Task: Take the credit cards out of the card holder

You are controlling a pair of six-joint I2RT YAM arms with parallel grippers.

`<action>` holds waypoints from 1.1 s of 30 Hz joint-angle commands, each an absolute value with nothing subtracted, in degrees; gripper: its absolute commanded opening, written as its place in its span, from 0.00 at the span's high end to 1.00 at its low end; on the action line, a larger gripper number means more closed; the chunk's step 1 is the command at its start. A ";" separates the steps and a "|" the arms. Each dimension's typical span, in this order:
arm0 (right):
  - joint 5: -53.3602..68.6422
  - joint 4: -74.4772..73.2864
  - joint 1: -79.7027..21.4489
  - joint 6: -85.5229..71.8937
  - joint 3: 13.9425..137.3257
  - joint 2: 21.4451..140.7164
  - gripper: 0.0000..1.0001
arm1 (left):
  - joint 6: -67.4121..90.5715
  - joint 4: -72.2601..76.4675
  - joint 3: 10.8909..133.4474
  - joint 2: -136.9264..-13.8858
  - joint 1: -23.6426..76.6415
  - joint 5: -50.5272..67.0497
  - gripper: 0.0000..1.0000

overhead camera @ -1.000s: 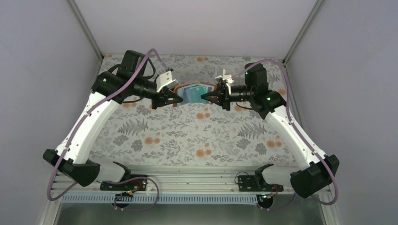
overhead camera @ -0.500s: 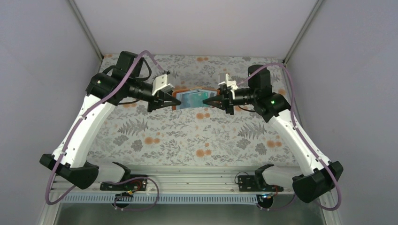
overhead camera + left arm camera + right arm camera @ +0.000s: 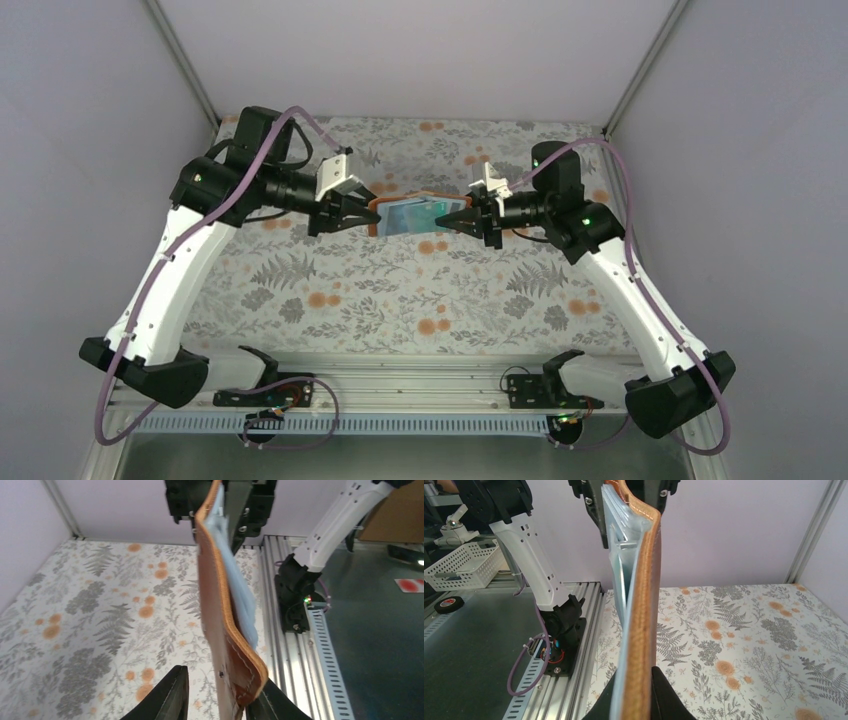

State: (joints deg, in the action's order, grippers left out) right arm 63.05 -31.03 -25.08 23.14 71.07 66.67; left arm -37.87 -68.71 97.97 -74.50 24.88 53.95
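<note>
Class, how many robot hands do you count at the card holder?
2. The left hand straddles the left end of the card holder, jaws apart; the right hand pinches its right end. None hidden.

Worktop (image 3: 400, 290) under the left pincer (image 3: 358, 213) and right pincer (image 3: 452, 218): floral cloth, grey ferns, orange blossoms. Slotted aluminium rail (image 3: 420, 380) on its near edge, well behind both pincers. Plain lilac wall (image 3: 420, 60) beyond them, metal corner post (image 3: 648, 65) off to the right pincer's side. Right wrist view: white mesh basket (image 3: 459, 565) and small black round item (image 3: 449, 604) out past the rail, far from the pincer.
</note>
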 commanded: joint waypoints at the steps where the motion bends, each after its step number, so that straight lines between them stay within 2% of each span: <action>1: 64.87 -30.92 -24.78 23.51 72.39 66.61 0.96 | -31.83 -62.53 96.86 -74.09 24.73 49.14 0.69; 4: 64.56 -30.85 -24.79 23.31 72.42 66.54 0.96 | -30.98 -62.05 96.24 -74.52 25.05 49.47 0.61; 7: 64.70 -30.72 -24.78 23.33 72.31 66.41 0.96 | -30.66 -61.48 95.68 -74.72 25.33 48.42 0.61; 10: 65.23 -30.72 -24.78 23.33 72.25 66.57 0.96 | -29.35 -60.31 95.39 -74.76 25.47 46.78 0.73; 14: 65.83 -30.72 -24.74 23.30 72.38 66.82 0.96 | -27.48 -58.42 94.88 -75.07 25.87 44.11 0.79; 17: 66.78 -31.21 -24.79 23.91 72.46 66.74 0.96 | -27.36 -57.91 95.06 -75.38 26.10 43.33 0.94; 19: 66.80 -31.38 -24.78 24.09 72.46 66.62 0.96 | -27.67 -58.00 95.47 -75.53 26.21 44.09 0.97; 23: 67.44 -31.27 -24.78 24.43 72.46 66.43 0.96 | -27.49 -57.85 95.77 -75.97 26.59 46.43 0.97; 27: 68.03 -30.61 -24.79 23.91 72.49 67.13 0.96 | -26.19 -56.81 94.59 -77.18 27.50 50.58 0.88; 33: 69.26 -29.33 -24.79 22.82 72.56 68.28 0.96 | -25.25 -55.61 94.93 -79.00 28.75 56.01 0.86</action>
State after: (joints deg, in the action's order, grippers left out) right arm 64.49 -32.16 -24.18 23.16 71.07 67.53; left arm -26.41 -58.39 94.94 -77.21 27.20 50.33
